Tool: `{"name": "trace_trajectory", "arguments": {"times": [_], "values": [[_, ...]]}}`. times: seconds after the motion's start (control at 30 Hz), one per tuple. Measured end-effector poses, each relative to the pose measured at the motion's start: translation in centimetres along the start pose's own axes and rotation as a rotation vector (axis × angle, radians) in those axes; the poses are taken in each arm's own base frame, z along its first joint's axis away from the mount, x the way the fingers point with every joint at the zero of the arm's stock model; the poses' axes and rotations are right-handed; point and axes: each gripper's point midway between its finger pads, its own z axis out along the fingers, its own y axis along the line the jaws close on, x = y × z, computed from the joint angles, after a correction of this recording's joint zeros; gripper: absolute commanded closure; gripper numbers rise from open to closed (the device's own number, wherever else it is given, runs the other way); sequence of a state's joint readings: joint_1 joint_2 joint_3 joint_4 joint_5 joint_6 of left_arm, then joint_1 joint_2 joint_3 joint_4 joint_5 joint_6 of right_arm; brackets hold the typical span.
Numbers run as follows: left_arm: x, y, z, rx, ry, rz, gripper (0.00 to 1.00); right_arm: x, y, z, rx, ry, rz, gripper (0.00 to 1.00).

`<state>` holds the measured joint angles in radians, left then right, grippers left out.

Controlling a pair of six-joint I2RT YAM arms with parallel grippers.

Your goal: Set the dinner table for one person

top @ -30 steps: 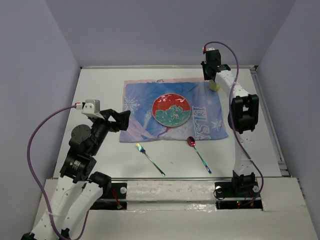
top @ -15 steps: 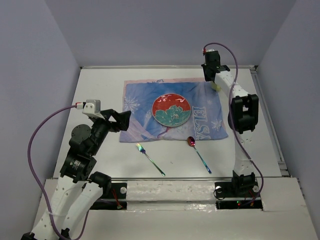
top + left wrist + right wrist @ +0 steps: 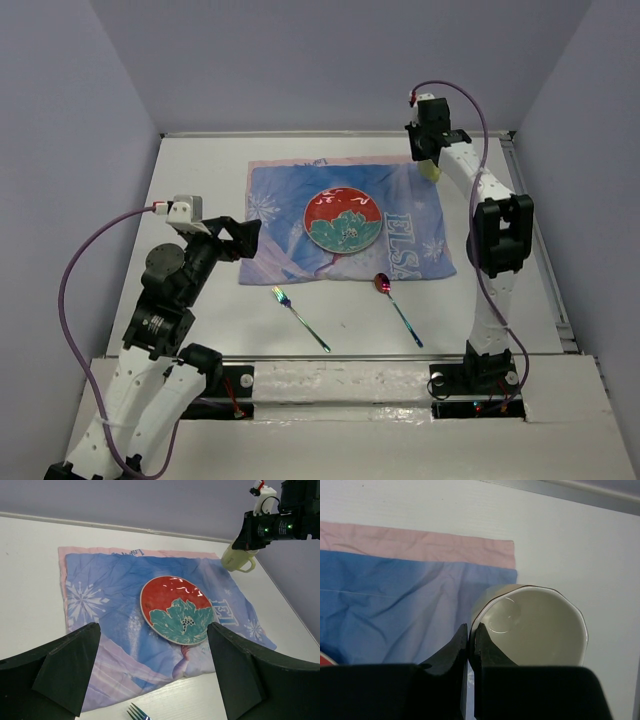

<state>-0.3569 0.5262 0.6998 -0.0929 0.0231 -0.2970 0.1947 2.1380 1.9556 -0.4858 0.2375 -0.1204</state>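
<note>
1. The right gripper point(image 3: 470, 632) is clenched on the rim of a pale yellow mug point(image 3: 535, 630). Its two fingers are pinched nearly together over the thin wall at the mug's left side.
2. The mug is tilted and empty, at the far right corner of the blue snowflake mat point(image 3: 275, 215). It partly overlaps the mat's edge and the white counter point(image 3: 200, 170). I cannot tell whether its base rests there or is just clear of the surface.
3. A grip on one wall is off-centre, so the mug will tend to swing or tilt. My advice is to lift it straight up, keep the wrist level, and move slowly.
4. A sensible spot would be above and to the right of the red and teal plate point(image 3: 343, 220), which sits at the middle of the mat. Set the base flat before letting go, because the wrinkled cloth could tip it.
5. The fork point(image 3: 300, 318) and spoon point(image 3: 397, 308) lie on the bare counter, near the mat's front edge and apart from each other. Both are not yet placed beside the plate.
6. The left gripper point(image 3: 152, 627) is spread wide and holds nothing. It hovers by the mat's left edge, well away from the mug.
</note>
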Motion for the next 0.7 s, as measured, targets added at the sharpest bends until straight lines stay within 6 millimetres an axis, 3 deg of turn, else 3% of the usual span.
{"name": "trace_trajectory", "arguments": {"times": [0.37,0.7], "values": [[0.0,0.5,0.2,-0.016,0.002,-0.001,0.01,2.7,2.9,2.2,-0.066,0.06,-0.025,1.0],[0.0,0.5,0.3,-0.012,0.003,-0.001,0.01,2.1,3.7,2.3,-0.074,0.047,-0.03,1.0]]}}
